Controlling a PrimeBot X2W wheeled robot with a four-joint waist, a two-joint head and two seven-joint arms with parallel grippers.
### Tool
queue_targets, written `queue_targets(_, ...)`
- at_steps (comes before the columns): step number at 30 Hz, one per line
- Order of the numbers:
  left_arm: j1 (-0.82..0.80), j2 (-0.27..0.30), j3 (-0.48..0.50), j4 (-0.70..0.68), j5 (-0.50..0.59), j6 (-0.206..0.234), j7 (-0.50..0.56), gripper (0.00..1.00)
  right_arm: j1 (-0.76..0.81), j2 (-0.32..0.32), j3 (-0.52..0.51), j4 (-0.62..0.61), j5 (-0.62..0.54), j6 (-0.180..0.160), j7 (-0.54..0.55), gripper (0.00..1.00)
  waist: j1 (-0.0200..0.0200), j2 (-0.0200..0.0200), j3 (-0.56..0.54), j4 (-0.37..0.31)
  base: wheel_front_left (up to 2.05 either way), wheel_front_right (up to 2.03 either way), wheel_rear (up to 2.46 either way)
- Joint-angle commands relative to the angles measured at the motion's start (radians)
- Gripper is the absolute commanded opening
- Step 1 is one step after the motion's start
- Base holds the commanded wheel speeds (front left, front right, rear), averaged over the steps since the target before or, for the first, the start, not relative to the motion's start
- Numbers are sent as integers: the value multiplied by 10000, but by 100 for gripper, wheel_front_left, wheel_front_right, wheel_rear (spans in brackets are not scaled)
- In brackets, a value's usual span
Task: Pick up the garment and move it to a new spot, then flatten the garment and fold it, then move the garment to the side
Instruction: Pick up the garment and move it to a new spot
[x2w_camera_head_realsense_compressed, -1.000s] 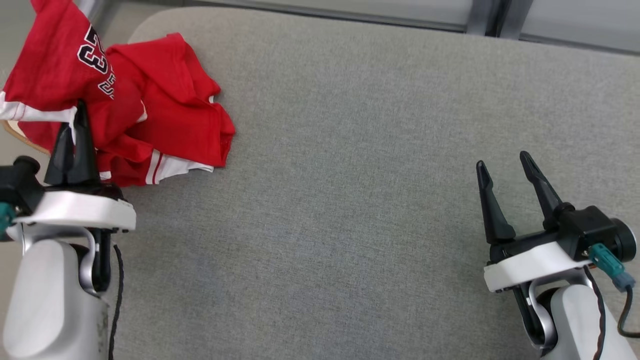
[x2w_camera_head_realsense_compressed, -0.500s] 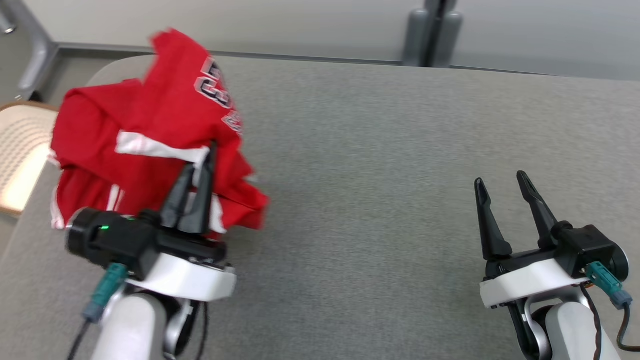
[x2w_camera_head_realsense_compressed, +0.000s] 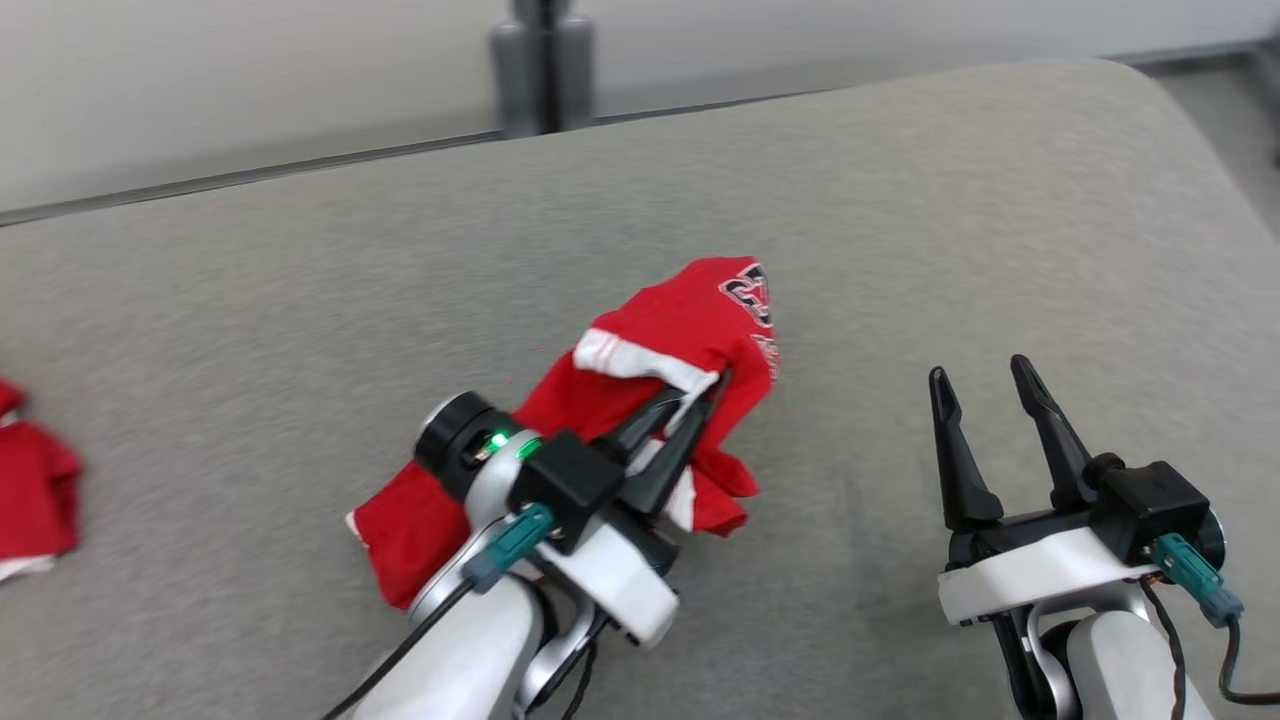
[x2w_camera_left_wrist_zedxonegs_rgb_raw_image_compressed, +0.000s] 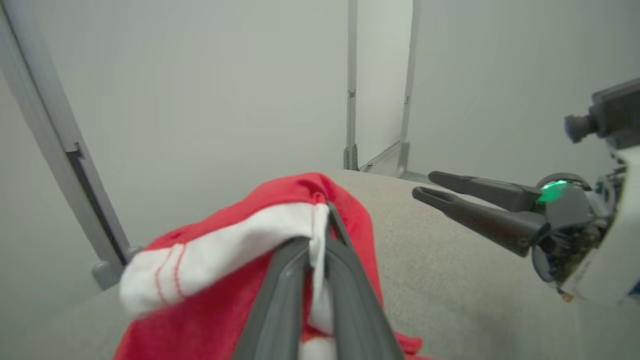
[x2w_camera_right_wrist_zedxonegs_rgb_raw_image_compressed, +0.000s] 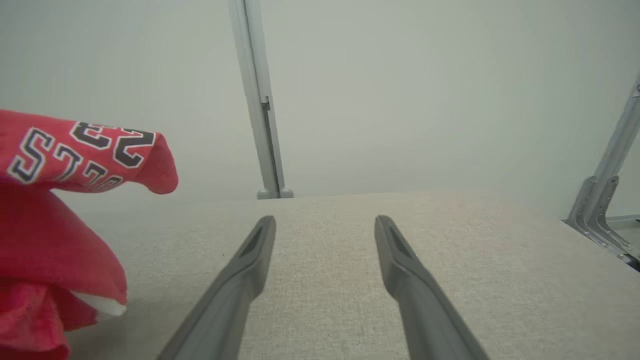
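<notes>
The garment (x2w_camera_head_realsense_compressed: 690, 320) is a red jersey with white trim and black lettering. It hangs bunched from my left gripper (x2w_camera_head_realsense_compressed: 715, 385), which is shut on its white-banded edge above the middle of the grey table (x2w_camera_head_realsense_compressed: 300, 300). In the left wrist view the left gripper (x2w_camera_left_wrist_zedxonegs_rgb_raw_image_compressed: 322, 210) pinches the white band, and the garment (x2w_camera_left_wrist_zedxonegs_rgb_raw_image_compressed: 210, 300) drapes to the left and below. To the right my right gripper (x2w_camera_head_realsense_compressed: 980, 365) stands open with nothing between its fingers, a short way from the cloth. The right wrist view has the right gripper (x2w_camera_right_wrist_zedxonegs_rgb_raw_image_compressed: 325, 220) open over bare fabric, with the garment (x2w_camera_right_wrist_zedxonegs_rgb_raw_image_compressed: 55, 240) at the left.
Another piece of red cloth (x2w_camera_head_realsense_compressed: 30, 500) lies at the table's far left edge. The table's rounded corner (x2w_camera_head_realsense_compressed: 1150, 90) is at the back right, with a grey post (x2w_camera_head_realsense_compressed: 540, 60) and a pale wall behind. My right gripper (x2w_camera_left_wrist_zedxonegs_rgb_raw_image_compressed: 425, 183) also appears at the right of the left wrist view.
The head camera has swung right. My left gripper has carried the garment from the table's left end to its middle. The right gripper has stayed open and moved to the right.
</notes>
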Motion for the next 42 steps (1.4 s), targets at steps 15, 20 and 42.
queue_targets(15,-2336,41,-1875,3565,-501,-3,-158,40,-213,3,193,479,922,1,-592,100,0,0,1328,-2767,0,0,0)
queue_targets(20,-2459,-11,-1954,3829,-765,16,-775,100,-360,1,76,518,782,1,-628,100,0,0,1315,-2224,0,0,0)
queue_targets(42,-115,1337,2017,1826,-1910,1809,-1581,100,-9,-5,-451,133,-144,1,-42,100,0,0,-36,1068,0,0,0)
